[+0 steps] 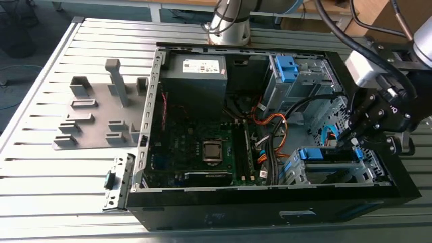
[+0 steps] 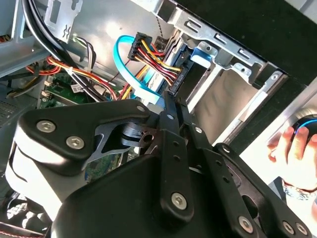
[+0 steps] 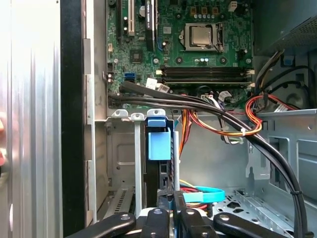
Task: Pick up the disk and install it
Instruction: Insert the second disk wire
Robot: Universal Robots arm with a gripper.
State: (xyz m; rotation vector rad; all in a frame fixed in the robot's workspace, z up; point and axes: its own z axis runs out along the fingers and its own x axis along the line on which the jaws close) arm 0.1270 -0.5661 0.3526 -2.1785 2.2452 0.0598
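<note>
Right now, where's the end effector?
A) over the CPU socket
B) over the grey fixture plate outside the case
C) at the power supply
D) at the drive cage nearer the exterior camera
D: in the exterior view the end effector sits just above the drive cage at the exterior view's right, inside the open PC case.

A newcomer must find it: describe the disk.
Start at the open computer case. In its metal drive cage beside the gripper, at the exterior view's right, sits the disk. Its bright blue bracket marks it; the other blue latch sits by the grey power supply.
</note>
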